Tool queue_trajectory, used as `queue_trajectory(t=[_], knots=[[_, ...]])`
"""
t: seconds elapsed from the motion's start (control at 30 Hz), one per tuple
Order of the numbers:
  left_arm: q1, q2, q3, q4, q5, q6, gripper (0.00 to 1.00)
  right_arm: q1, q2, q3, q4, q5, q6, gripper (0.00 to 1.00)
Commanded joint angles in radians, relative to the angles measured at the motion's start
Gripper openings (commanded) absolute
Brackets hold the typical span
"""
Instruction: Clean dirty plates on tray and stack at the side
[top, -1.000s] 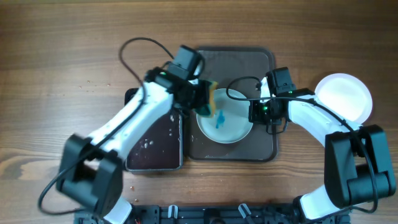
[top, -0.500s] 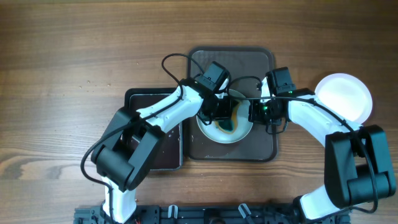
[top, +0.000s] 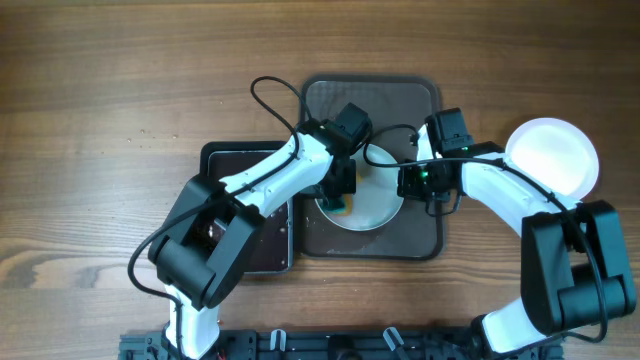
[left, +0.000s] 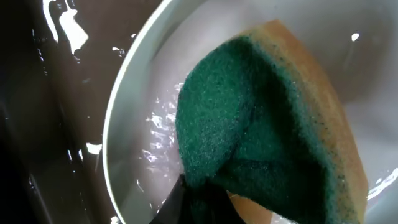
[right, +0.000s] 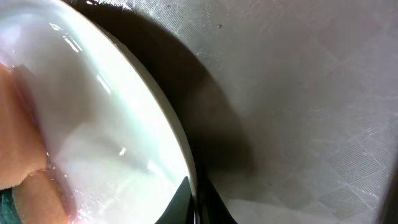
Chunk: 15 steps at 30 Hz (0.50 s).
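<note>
On the worktop (top: 100, 80), the brown tray (top: 415, 100) sits at the centre with a darker basin (top: 272, 250) touching its left side. One white plate (top: 552, 158) already lies off the tray at the right edge, looking clean, so the stack at the side seems to have begun. Only one plate (top: 378, 205) shows on the tray, and it is being scrubbed. Its surface is wet and no clear soil shows from above, though the arm hides part of it. By my reading the task is well along. What is left is finishing this wipe and carrying the plate over to the white one.

The sponge (left: 261, 124) is folded, green scouring face outward, and presses into the left inner part of the plate. The left end effector (top: 342, 188) is closed tight on the sponge's lower fold. The right end effector (top: 410, 182) pinches the plate's right rim and steadies it, with one dark finger just under the edge.
</note>
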<state>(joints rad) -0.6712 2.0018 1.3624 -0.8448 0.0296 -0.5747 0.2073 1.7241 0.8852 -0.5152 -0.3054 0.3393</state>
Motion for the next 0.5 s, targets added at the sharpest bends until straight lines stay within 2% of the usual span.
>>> queue_trajectory(t=[0.0,0.13,0.2,0.3,0.47], knots=[[0.041,0.056,-0.054,0.034,-0.001,-0.013,0.04,-0.008,0.023,-0.01,-0.013,0.072,0.012,0.04],[0.033,0.056,-0.054,0.211,0.404,-0.014,0.04,-0.008,0.023,-0.01,-0.014,0.073,0.011,0.04],[0.021,0.056,-0.054,0.295,0.55,-0.032,0.04,-0.008,0.023,-0.01,-0.016,0.072,0.011,0.04],[-0.008,0.056,-0.054,0.364,0.618,-0.071,0.04,-0.008,0.023,-0.01,-0.017,0.073,0.011,0.04],[-0.049,0.056,-0.054,0.375,0.62,-0.069,0.04,-0.008,0.023,-0.01,-0.017,0.072,0.011,0.04]])
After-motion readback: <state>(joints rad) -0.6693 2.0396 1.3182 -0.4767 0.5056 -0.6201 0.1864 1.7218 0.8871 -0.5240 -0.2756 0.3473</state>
